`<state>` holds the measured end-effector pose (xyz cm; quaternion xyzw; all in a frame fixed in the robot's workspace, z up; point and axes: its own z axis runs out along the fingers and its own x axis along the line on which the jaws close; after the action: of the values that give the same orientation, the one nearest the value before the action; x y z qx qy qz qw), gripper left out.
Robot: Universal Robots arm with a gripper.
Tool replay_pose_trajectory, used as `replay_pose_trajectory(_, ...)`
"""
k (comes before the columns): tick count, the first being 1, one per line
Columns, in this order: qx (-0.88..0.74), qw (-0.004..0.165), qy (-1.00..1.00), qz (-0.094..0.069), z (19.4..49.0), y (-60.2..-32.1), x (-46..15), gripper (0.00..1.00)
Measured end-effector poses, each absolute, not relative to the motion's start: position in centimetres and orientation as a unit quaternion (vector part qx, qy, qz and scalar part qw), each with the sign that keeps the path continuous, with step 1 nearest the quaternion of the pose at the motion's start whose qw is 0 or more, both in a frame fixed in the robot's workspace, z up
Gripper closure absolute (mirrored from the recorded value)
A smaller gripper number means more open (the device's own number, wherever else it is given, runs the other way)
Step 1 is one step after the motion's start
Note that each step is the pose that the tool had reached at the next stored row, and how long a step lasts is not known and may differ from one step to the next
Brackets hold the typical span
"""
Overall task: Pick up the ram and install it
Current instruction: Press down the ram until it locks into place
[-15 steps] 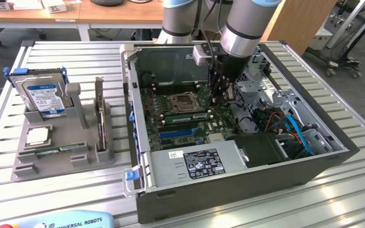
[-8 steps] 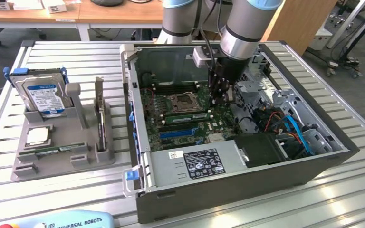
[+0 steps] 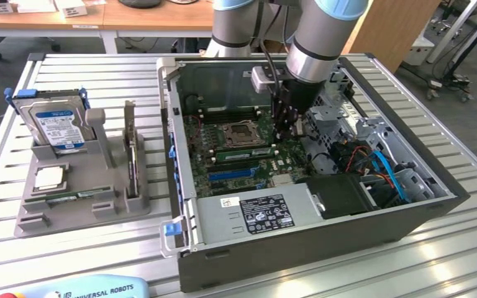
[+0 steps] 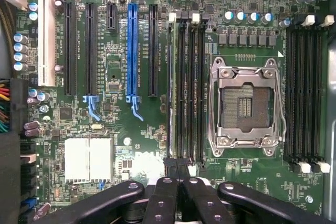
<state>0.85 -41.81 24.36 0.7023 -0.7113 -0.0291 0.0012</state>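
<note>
— Status of the install?

— Found the ram (image 4: pixel 172 93) standing on edge in a memory slot just beside the CPU socket (image 4: pixel 244 100), inside the open computer case (image 3: pixel 305 248). Judged picked up, carried and inserted. Cannot confirm the end latches locked.

— And the pincer?

— Noted the pincer (image 4: pixel 177 169) fully shut, with nothing visible between its tips. Poised at one end of that bank of slots. Cannot tell whether touching the stick.

— Remaining work?

— Judged nearly complete. Firm seating left unverified.

— Surface and room?

— Starting nearest: a blue teach pendant (image 3: pixel 81 288) at the near edge of the slatted metal tabletop (image 3: pixel 97 74). Next, the case, towards the exterior view's right. Alongside it, towards the exterior view's left edge, a grey parts holder (image 3: pixel 81 214) carrying an upright hard drive (image 3: pixel 56 124) and an upright expansion card (image 3: pixel 129 146). Also a thin green strip in its front groove, too small to identify. Farthest: wooden desks (image 3: pixel 139 18) and cables trailing on the floor.
</note>
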Motion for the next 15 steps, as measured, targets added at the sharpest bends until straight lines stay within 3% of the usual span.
replay_pose_trajectory(15,0.702,0.001,-0.711,-0.029,23.57,-41.82,0.84,0.90)
